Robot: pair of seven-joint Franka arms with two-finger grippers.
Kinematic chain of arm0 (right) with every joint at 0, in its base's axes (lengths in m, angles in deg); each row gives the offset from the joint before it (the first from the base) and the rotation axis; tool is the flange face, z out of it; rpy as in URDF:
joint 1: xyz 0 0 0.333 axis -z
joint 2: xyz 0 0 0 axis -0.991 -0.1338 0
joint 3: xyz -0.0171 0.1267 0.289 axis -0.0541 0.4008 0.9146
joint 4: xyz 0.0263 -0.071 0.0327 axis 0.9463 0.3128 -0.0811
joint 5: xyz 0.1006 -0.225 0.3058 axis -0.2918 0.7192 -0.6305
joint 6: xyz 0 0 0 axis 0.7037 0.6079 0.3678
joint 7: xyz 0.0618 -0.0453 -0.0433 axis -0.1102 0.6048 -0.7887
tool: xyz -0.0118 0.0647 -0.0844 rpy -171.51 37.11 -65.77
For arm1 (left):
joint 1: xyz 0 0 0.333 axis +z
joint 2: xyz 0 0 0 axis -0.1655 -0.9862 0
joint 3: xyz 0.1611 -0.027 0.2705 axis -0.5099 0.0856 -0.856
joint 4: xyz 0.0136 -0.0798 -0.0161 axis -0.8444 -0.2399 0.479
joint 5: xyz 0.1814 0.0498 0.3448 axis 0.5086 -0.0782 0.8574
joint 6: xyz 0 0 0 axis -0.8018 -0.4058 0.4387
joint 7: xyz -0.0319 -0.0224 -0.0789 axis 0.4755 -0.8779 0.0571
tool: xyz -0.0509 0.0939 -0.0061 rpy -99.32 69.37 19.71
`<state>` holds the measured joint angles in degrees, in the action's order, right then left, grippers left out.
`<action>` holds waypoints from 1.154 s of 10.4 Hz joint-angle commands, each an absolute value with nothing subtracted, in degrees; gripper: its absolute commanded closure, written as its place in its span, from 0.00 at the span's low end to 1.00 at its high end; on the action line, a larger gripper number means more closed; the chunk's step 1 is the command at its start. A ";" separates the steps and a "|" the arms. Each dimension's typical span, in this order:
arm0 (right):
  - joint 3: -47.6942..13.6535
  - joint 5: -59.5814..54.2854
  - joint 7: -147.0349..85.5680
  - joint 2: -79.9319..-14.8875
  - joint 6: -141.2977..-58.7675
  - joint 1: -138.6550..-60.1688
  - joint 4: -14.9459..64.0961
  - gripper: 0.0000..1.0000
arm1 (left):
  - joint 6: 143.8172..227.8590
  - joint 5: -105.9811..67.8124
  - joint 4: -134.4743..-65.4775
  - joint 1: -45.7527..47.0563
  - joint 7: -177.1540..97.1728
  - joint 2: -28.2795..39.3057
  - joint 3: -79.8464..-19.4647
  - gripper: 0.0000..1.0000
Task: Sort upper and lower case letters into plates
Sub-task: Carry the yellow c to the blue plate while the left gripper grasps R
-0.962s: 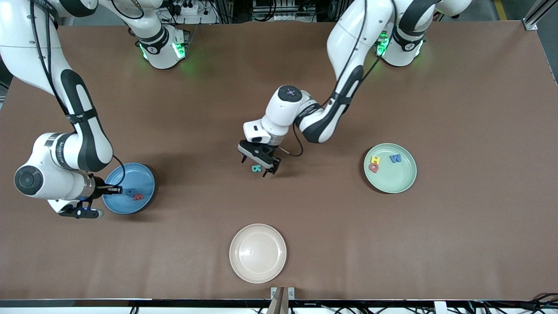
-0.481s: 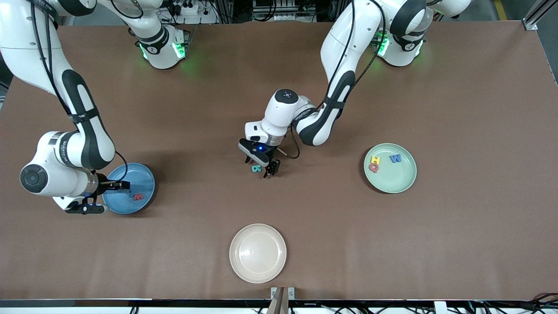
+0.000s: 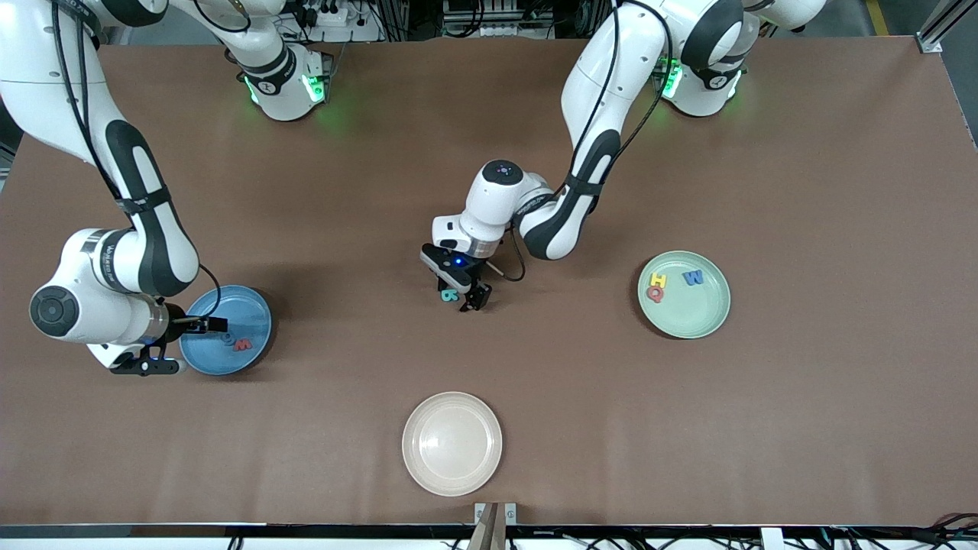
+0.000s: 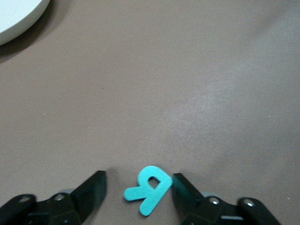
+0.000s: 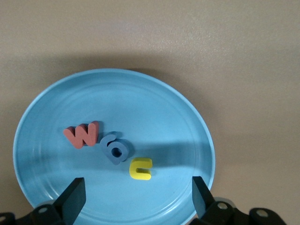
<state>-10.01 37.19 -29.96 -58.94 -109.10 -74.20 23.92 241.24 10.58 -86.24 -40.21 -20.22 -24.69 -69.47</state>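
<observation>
A teal letter R [image 3: 449, 294] lies flat on the brown table at mid-table. My left gripper [image 3: 459, 295] is down at the table and open around it. In the left wrist view the letter [image 4: 149, 189] lies between the fingers of the left gripper [image 4: 138, 185], touching one and apart from the other. My right gripper [image 3: 183, 347] is open and empty over the blue plate [image 3: 256, 317]. In the right wrist view the right gripper [image 5: 138, 194] is above that plate [image 5: 154, 103], which holds a salmon w [image 5: 82, 134], a blue letter [image 5: 114, 148] and a yellow c [image 5: 141, 168].
The mint green plate [image 3: 699, 317] toward the left arm's end holds a yellow H [image 3: 658, 280], a red Q [image 3: 655, 294] and a blue W [image 3: 693, 277]. A cream-white plate [image 3: 452, 477] sits nearest the front camera; its rim shows in the left wrist view [image 4: 18, 16].
My left gripper has come down around the teal R and its fingers have narrowed toward it. My right gripper has shifted slightly over the blue plate.
</observation>
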 commanded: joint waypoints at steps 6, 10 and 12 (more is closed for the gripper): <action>-9.02 37.45 -30.54 -57.87 -109.57 -74.05 24.52 0.00 | 241.29 11.97 -85.17 -40.48 -19.55 -26.52 -70.09 0.63; -7.89 37.27 -30.45 -57.17 -108.34 -75.37 23.12 0.00 | 241.29 11.97 -85.17 -40.48 -19.46 -26.52 -70.09 0.77; -6.57 37.19 -30.45 -57.08 -105.63 -75.37 21.62 0.00 | 240.94 12.06 -85.25 -40.13 -19.81 -25.65 -70.09 0.85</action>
<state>-7.70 37.19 -29.96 -58.40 -108.12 -75.58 22.09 241.23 10.59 -86.03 -40.20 -20.22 -24.67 -69.59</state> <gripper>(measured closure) 0.000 0.643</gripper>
